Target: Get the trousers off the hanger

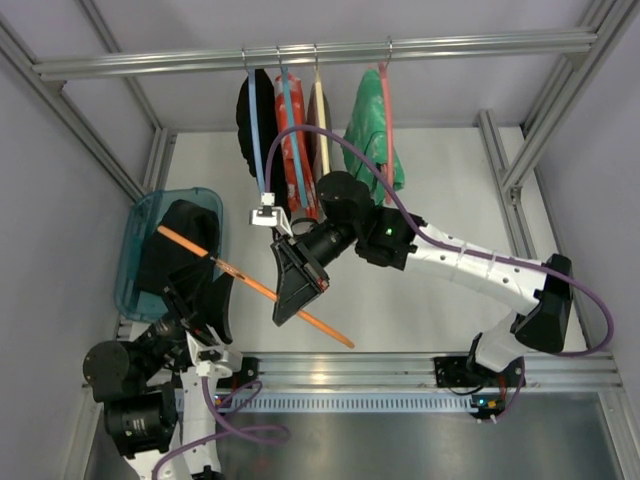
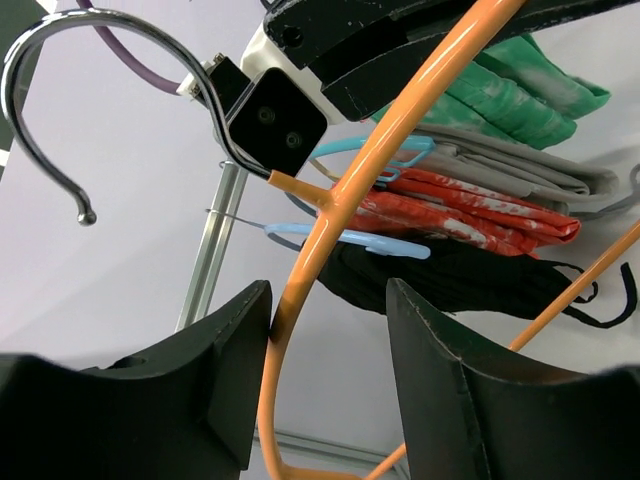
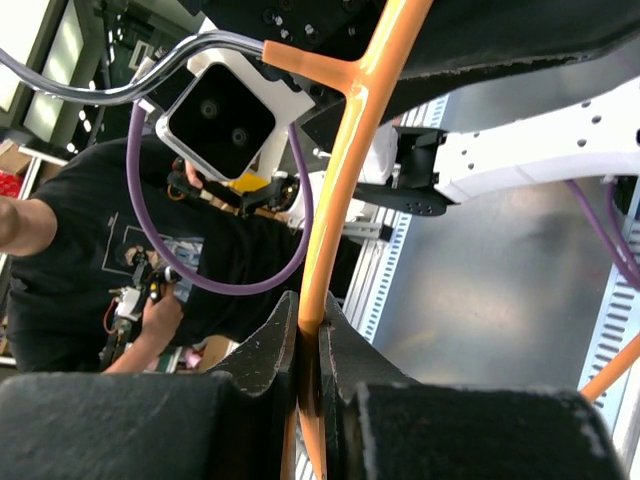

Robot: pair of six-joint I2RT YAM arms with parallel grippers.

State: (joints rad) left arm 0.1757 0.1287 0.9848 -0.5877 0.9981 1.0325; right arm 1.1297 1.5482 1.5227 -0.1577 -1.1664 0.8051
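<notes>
- Right gripper (image 3: 308, 312): pinched tight on the hanger (image 1: 245, 280). My right wrist view shows no gap on either side of the orange rod.
- Left gripper (image 2: 328, 295): jaws wide. The rod passes between them and lies against one finger (image 2: 235, 350), well clear of the other.
- The hanger is thin orange plastic and bare, with nothing draped on it. From the top view it lies diagonally across the near-left of the table (image 1: 450, 190), spanning both grippers.
- Both wrist views show the metal hook (image 2: 110, 14) hanging free, plus the junction where the orange neck meets the shoulder.
- Only the right wrist view shows a person in a black T-shirt (image 3: 60, 250) beyond the table's edge.
- The trousers (image 1: 175, 245) are a dark, crumpled heap in the teal bin (image 1: 138, 215) at far left, off the hanger. I see them only from the top view.
- At the far end, the rail (image 1: 320, 52) carries a black garment (image 1: 250, 115) on a light blue hanger, a red-orange one (image 1: 297, 160), and a green garment (image 1: 365, 140) on a pink-red hanger.
</notes>
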